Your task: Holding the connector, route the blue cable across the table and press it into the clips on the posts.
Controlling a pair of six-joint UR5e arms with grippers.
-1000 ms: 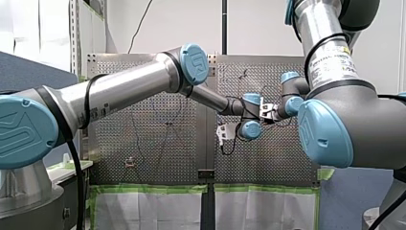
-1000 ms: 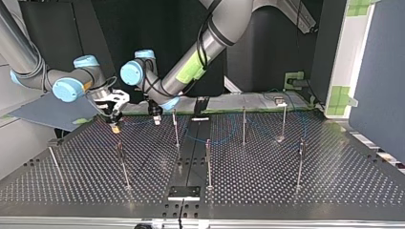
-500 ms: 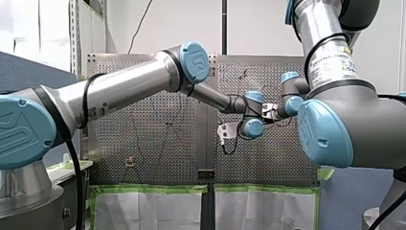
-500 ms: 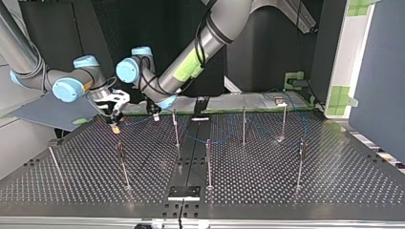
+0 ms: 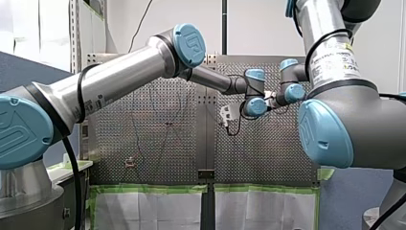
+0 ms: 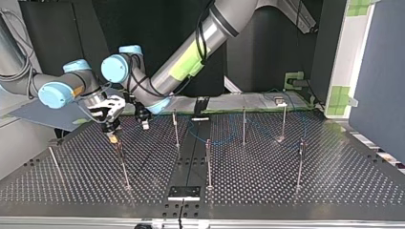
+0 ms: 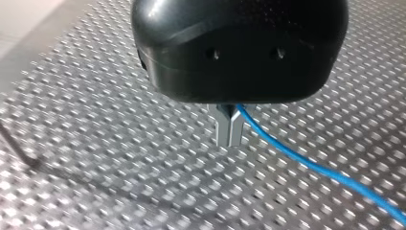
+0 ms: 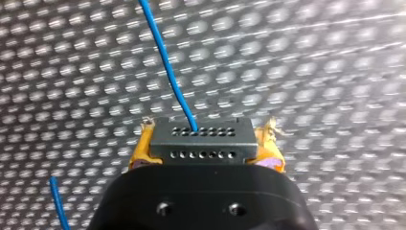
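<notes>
Since both arms crowd the table [image 6: 286,191] at the top view's far left, they could collide. The nearby post [image 6: 123,164] might snag the blue cable [image 7: 306,163], pinched in my left claw [image 7: 230,136], tugging the connector [image 8: 201,136] from my right claw [image 8: 205,146], clamped around it.

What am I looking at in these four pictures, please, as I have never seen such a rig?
Two robot arms work over a perforated table. The front view looks from behind them: left arm, right arm. The top view faces them from across the table, so their sides are crossed. Thin metal posts stand on the table. The other two views come from cameras on the wrists. The right arm's jaws, with yellow pads, are shut on a grey connector; a blue cable leaves it. The left arm's jaws pinch the cable further along.
</notes>
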